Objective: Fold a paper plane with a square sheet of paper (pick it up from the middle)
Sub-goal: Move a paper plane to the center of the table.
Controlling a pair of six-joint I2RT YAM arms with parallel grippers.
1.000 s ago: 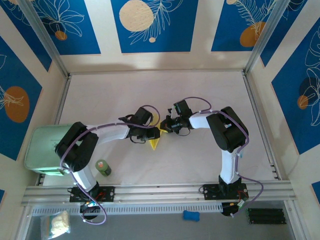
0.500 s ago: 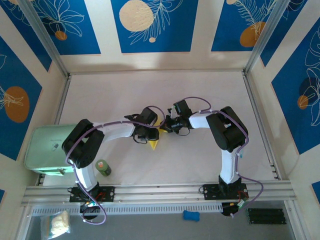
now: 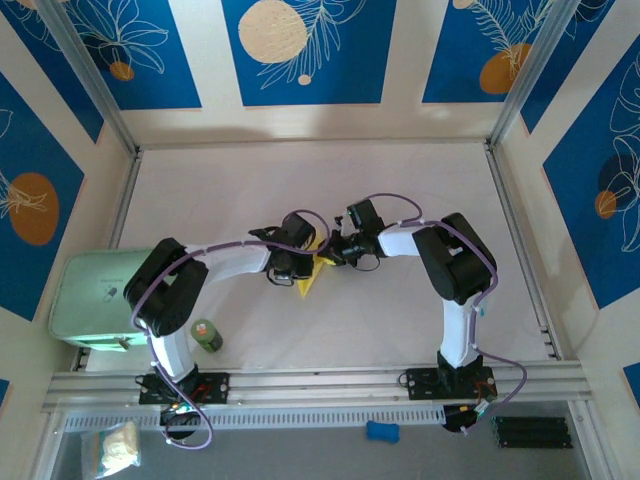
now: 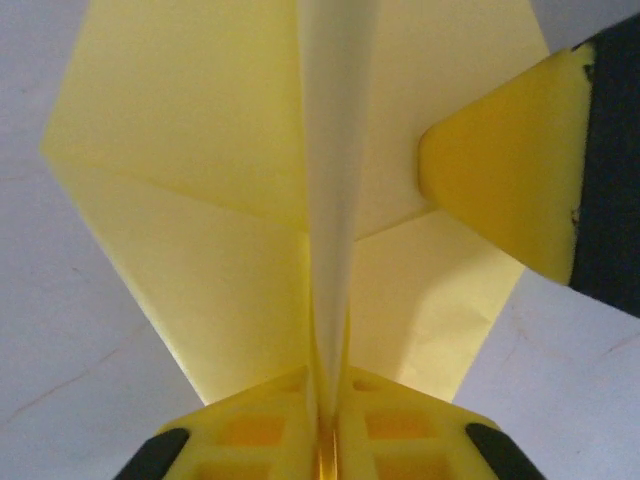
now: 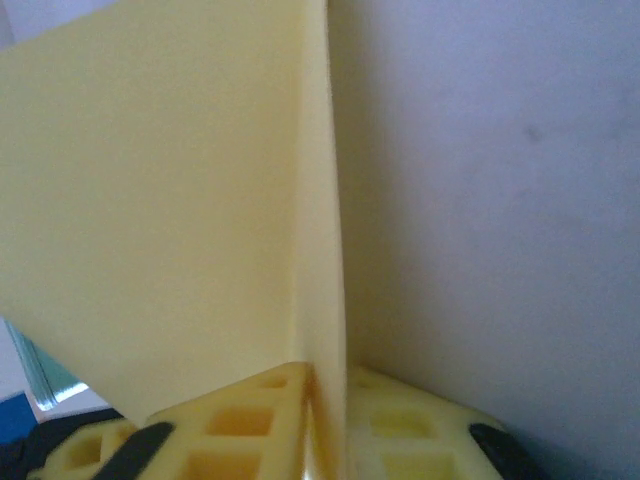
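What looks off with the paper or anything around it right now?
Nothing stands out. The paper plane looks cleanly creased and untorn, wings spread either side of the centre fold that the left gripper pinches.

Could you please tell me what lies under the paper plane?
White table shows around the paper plane; its wings cover whatever lies directly beneath, so that cannot be seen.

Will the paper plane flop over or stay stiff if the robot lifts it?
Probably floppy at the wings: the plane is thin paper. Its centre fold, pinched by the left gripper, stands upright, so that ridge should stay fairly stiff. It looks very light, and hard squeezing would likely crumple it.
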